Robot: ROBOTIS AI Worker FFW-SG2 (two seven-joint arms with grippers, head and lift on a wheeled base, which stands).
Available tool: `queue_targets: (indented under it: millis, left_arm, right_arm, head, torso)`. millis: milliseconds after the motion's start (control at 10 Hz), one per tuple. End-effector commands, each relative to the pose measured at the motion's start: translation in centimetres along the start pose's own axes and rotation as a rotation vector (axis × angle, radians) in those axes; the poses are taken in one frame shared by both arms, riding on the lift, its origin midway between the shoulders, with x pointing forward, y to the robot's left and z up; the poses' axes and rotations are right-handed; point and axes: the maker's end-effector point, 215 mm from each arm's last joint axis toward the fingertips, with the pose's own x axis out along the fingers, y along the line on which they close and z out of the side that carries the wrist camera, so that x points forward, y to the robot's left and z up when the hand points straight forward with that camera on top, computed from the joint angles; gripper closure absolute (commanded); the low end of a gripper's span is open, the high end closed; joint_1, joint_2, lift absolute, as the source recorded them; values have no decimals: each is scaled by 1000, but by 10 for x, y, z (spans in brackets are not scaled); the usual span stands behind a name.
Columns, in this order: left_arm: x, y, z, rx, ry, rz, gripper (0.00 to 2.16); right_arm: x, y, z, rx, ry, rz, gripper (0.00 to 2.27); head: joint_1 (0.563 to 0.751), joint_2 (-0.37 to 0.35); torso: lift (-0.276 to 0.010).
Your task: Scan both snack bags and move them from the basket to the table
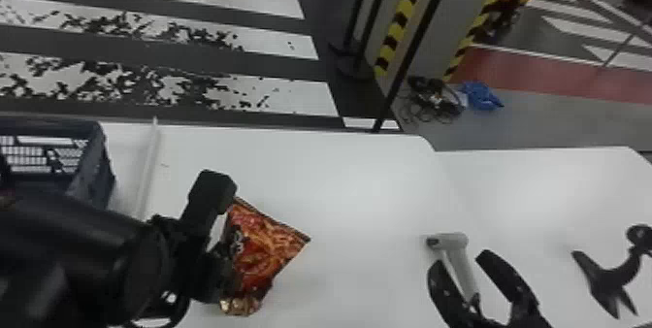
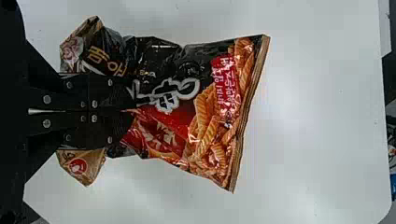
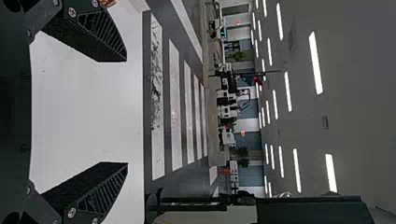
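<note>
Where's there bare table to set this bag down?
The white table is bare between the snack bag and scanner, and behind both to the far edge. It's crowded left, by the basket and left gripper, and right, around the scanner and right gripper.

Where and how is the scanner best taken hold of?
Probably by the scanner's handle, coming from the robot's side with one finger of the open right tool on each flank. The handle is slim and runs toward the robot, while the head sits at its far end, pointing left.
</note>
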Motion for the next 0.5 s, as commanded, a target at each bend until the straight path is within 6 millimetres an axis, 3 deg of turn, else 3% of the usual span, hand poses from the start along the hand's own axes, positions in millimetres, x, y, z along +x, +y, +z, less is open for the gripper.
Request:
queue_targets:
  millis: [0,100,200,300,400]
  left_arm:
    - [3,-5,10,20,-30,-3,1656]
    - [6,-7,11,37,-34,11,1389]
    - [7,-11,13,45,-39,6,184]
    - [7,-15,11,52,-35,-1,-2]
    - [7,-19,7,54,-31,-6,-2]
  right_arm:
    - [0,2,-1,4,0,3,134]
    - [0,3,1,3,-8,6,134]
    - [-1,2,4,4,-19,3,134]
    - [-2,2,6,5,-24,2,134]
    - [-2,2,7,3,-27,3,134]
  head:
    - [695,-350]
    - [695,-350]
    - [695,-350]
    - [695,-350]
    - [695,-350]
  torso:
    - [-98]
    - [-98]
    - [-98]
    - [-98]
    - [-98]
